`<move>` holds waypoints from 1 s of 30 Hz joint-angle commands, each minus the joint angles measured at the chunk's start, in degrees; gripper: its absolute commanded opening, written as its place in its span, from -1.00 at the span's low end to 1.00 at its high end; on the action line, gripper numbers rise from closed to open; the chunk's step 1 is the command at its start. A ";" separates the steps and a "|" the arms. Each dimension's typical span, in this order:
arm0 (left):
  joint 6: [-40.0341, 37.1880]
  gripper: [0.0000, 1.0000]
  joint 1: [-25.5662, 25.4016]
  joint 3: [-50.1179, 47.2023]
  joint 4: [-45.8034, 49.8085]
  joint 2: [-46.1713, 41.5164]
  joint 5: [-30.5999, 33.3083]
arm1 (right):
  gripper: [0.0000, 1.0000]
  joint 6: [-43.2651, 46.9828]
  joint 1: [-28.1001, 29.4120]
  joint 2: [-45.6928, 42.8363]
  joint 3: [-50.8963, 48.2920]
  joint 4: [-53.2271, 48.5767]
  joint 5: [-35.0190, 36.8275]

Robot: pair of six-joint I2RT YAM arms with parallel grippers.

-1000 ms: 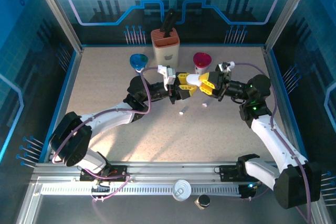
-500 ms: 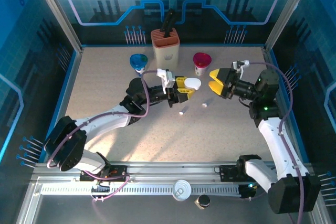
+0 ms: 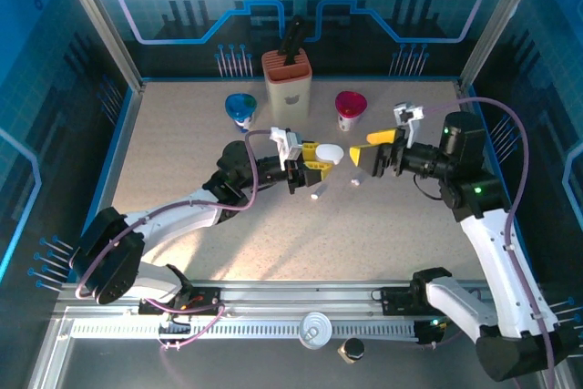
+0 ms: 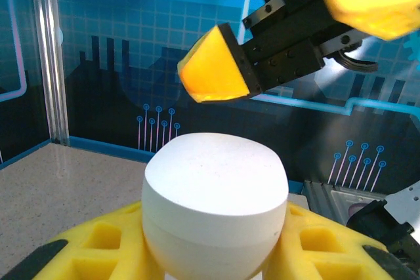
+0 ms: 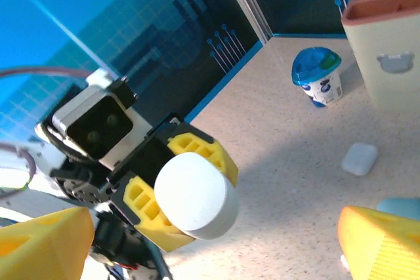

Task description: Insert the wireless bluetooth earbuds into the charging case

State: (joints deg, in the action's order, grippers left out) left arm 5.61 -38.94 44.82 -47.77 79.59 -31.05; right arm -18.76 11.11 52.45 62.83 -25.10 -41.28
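Your left gripper [image 3: 318,158] gripped the shut white charging case [image 3: 330,152], your right gripper [image 3: 369,148] gaped empty, and both earbuds [image 3: 316,195] lay loose on the counter [image 3: 273,243], uninserted.

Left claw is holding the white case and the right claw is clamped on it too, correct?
No. The right claw is open and clear of the white case, as the top view shows. The left claw does hold it.

Charging case [image 3: 329,153] aloft, white earbuds [image 3: 316,195] below
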 commanded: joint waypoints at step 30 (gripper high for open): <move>-1.15 -0.44 0.00 -1.05 0.31 -2.47 -1.91 | 0.88 13.57 12.07 3.97 0.47 3.16 28.36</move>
State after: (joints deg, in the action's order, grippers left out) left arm 5.61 -38.61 44.71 -45.19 79.09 -30.61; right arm -0.97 24.77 55.94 63.51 -25.10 -15.81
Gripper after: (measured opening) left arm 0.345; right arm 0.943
